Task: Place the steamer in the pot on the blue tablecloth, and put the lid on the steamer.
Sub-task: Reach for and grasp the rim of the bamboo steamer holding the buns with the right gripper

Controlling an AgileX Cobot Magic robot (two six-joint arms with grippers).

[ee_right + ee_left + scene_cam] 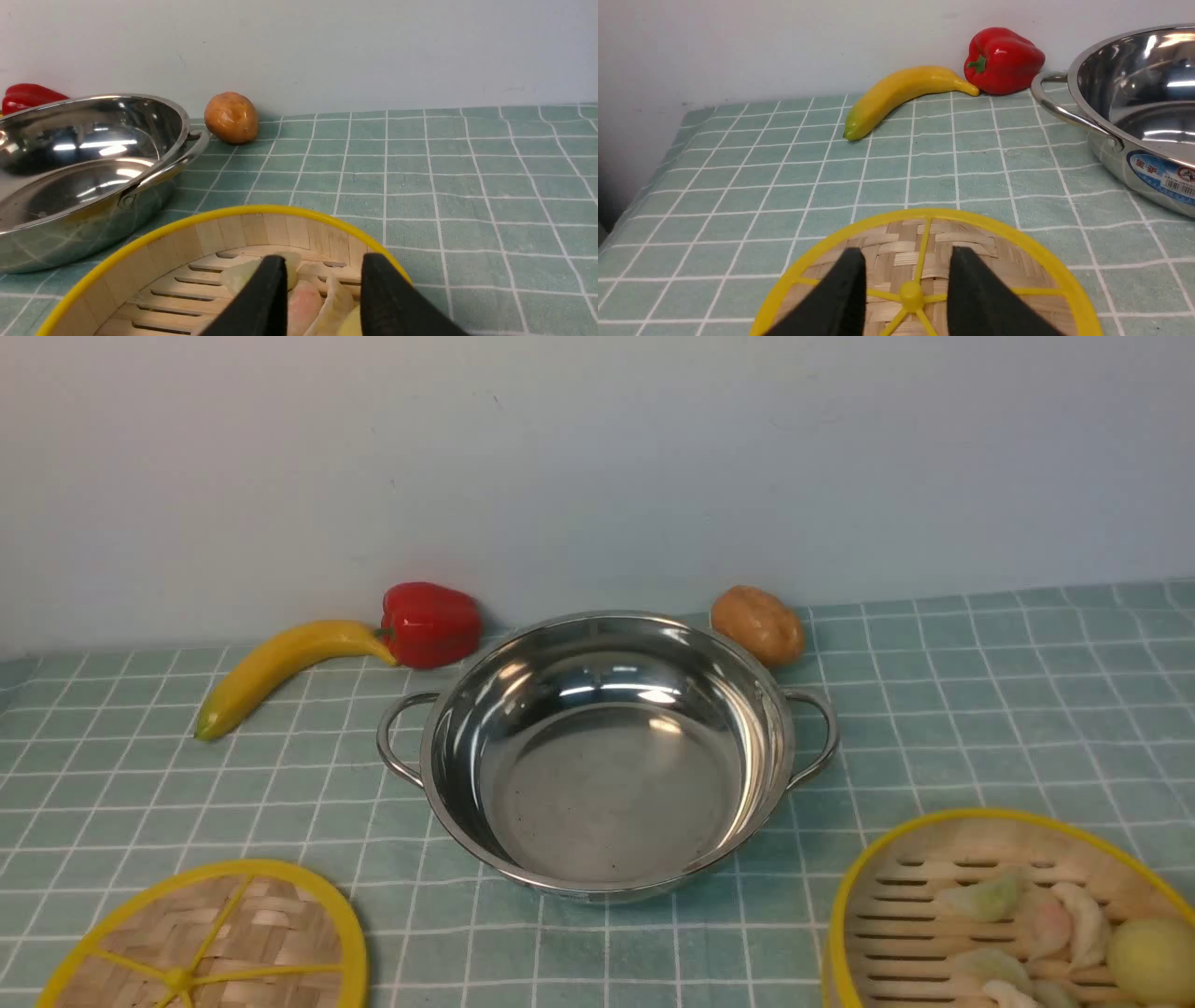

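Steel pot point(607, 653) stands empty, with steamer point(943, 854) lower right and lid point(271, 915) lower left both unplaced, left tool point(906, 255) and right tool point(322, 261) each apart, gripping nothing.

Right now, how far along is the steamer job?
Done: nothing; pot sits empty. In hand: nothing gripped; left gripper open over the lid, right gripper open over the steamer, both items on the blue tablecloth. Left: steamer into pot, lid on top.

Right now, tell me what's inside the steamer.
Pale green, pink and white dumplings and a yellowish ball lie in the steamer. The right gripper and frame edge hide the rest.
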